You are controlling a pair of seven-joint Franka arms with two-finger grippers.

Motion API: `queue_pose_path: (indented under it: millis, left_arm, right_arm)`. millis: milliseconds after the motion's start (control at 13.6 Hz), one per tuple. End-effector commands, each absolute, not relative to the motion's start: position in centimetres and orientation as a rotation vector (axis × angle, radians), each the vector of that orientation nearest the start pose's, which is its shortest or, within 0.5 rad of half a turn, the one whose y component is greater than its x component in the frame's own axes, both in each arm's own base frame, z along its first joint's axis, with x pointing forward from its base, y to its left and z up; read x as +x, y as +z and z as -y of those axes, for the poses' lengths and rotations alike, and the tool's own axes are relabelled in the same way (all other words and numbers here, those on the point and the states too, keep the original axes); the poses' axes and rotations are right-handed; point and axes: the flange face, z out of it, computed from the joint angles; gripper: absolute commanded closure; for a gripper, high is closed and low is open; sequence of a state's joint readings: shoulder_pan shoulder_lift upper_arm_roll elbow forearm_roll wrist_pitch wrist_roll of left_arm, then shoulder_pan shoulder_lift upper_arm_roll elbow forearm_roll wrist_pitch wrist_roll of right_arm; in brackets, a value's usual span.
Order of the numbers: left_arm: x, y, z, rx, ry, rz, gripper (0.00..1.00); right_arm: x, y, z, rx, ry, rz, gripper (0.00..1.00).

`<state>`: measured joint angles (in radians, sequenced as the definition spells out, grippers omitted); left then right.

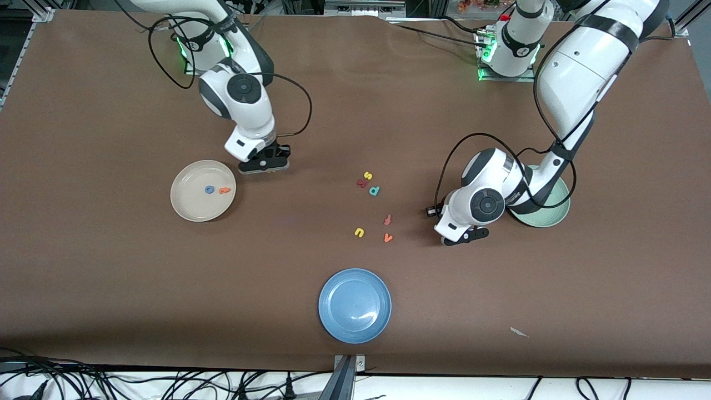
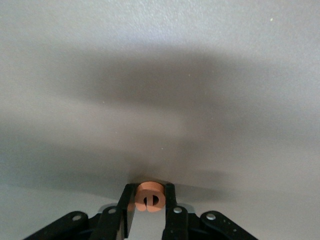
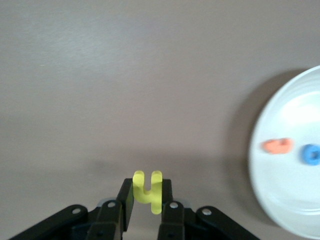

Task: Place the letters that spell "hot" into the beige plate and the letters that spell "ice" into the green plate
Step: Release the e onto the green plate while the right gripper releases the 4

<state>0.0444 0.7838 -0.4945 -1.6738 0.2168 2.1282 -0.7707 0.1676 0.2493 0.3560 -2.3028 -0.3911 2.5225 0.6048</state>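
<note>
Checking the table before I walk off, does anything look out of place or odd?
One oddity: a small pale scrap lies on the brown table near its front edge, toward the left arm's end, apart from every plate and letter. Otherwise nothing spilled or damaged.

Loose foam letters on the table [image 1: 111,278]: s [image 1: 367,176], p [image 1: 375,190], u [image 1: 359,233], perhaps v [image 1: 388,238], and two red ones.

Yellow h [image 3: 148,192] gripped; o [image 1: 209,189], t [image 1: 224,190] plated.
</note>
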Motion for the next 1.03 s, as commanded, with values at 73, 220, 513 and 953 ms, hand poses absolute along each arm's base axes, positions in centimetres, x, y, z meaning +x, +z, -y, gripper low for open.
queue_pose_path:
  millis: [73, 220, 513, 953]
  left_arm:
    - [61.1, 22.6, 23.6, -3.070, 0.411, 0.403, 0.96]
    - [61.9, 25.7, 21.4, -3.046, 0.439, 0.370, 0.96]
    - [61.8, 29.4, 13.7, -3.015, 0.620, 0.137, 0.96]
    - [60.3, 27.0, 1.1, -3.042, 0.848, -0.111, 0.92]
  right_arm:
    - [47.4, 26.9, -20.7, -3.266, -0.081, 0.540, 0.83]
    - [49.0, 27.0, -16.7, -3.259, -0.054, 0.610, 0.83]
    - [49.6, 25.9, -13.9, -3.226, 0.017, 0.526, 0.22]
    - [49.9, 26.3, -13.9, -3.209, 0.021, 0.455, 0.01]
